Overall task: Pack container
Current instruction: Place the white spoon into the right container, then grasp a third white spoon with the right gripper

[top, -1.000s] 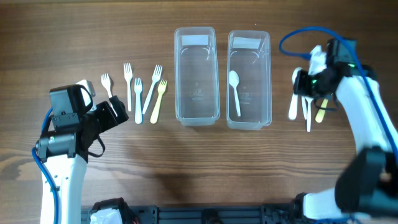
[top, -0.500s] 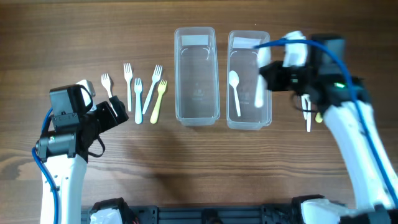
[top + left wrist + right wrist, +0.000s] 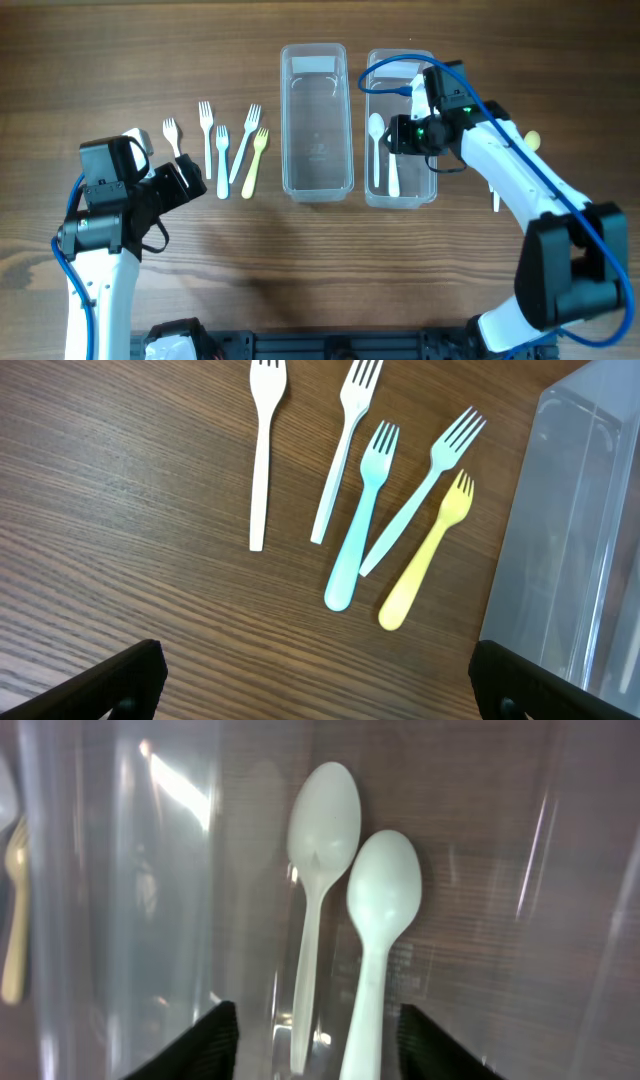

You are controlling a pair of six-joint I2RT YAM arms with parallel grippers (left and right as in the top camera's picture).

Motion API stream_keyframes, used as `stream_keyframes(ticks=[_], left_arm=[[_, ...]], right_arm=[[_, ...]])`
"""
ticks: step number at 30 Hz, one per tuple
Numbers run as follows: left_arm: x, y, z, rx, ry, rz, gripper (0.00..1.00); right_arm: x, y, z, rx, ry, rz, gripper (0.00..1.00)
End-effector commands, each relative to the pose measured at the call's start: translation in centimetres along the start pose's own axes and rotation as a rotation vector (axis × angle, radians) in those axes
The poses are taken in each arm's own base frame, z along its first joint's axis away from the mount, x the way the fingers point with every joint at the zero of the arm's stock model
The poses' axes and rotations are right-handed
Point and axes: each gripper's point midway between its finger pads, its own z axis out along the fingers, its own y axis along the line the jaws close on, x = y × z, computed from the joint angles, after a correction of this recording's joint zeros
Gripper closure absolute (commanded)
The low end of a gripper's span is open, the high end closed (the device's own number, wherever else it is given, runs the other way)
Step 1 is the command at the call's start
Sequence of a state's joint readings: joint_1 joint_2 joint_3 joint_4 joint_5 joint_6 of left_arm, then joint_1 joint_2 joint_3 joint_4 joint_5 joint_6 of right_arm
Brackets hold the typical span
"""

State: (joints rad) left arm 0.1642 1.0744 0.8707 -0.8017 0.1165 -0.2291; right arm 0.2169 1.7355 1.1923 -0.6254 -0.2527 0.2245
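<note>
Two white spoons (image 3: 322, 820) lie side by side inside the right container (image 3: 400, 203). The right gripper (image 3: 318, 1042) hangs just above it, fingers apart. The left container (image 3: 316, 120) stands just beside it. Beyond that lie five forks (image 3: 355, 550), under the left gripper (image 3: 320, 680), its fingers likewise spread.

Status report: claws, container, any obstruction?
Left claw open, empty. Right claw open over right clear plastic container, two white plastic spoons inside. Five white, blue, yellow plastic forks unpacked; nothing blocking.
</note>
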Motion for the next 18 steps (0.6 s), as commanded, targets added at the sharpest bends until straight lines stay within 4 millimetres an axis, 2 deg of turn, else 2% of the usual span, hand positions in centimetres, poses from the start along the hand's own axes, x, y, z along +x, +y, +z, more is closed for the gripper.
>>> stream_keyframes(ticks=[1, 4, 5, 6, 8, 10, 11, 13, 16, 18], left_arm=[[-0.8, 0.0, -0.4, -0.004, -0.021, 0.013, 0.0], [-0.8, 0.0, -0.4, -0.004, -0.021, 0.013, 0.0], [-0.8, 0.0, -0.4, -0.003, -0.021, 0.013, 0.0], [-0.8, 0.0, -0.4, -0.004, -0.021, 0.013, 0.0], [-0.8, 0.0, -0.4, -0.004, -0.021, 0.013, 0.0], [-0.8, 0.0, -0.4, -0.004, -0.021, 0.013, 0.0], [-0.8, 0.0, -0.4, -0.004, -0.021, 0.013, 0.0], [-0.8, 0.0, -0.4, -0.004, -0.021, 0.013, 0.0], [-0.8, 0.0, -0.4, -0.004, -0.021, 0.013, 0.0], [-0.8, 0.0, -0.4, -0.004, -0.021, 0.013, 0.0]], right_arm=[[-5.2, 0.6, -8.7, 0.044, -0.26, -0.096, 0.43], [-6.6, -2.6, -13.8, 0.175, -0.394, -0.093, 0.39], [-6.7, -3.8, -14.9, 0.214, -0.416, -0.098, 0.38], [-6.7, -5.3, -16.0, 0.257, -0.425, -0.101, 0.35], [-5.9, -8.4, -16.4, 0.318, -0.387, -0.108, 0.35], [-4.8, -12.0, -14.9, 0.348, -0.327, -0.05, 0.35], [-4.3, -13.1, -13.9, 0.346, -0.297, -0.023, 0.35], [-3.0, -16.0, -11.2, 0.358, -0.2, 0.032, 0.36], [-1.5, -18.3, -8.1, 0.358, -0.097, 0.084, 0.37], [-0.4, -18.8, -6.2, 0.348, -0.032, 0.085, 0.38]])
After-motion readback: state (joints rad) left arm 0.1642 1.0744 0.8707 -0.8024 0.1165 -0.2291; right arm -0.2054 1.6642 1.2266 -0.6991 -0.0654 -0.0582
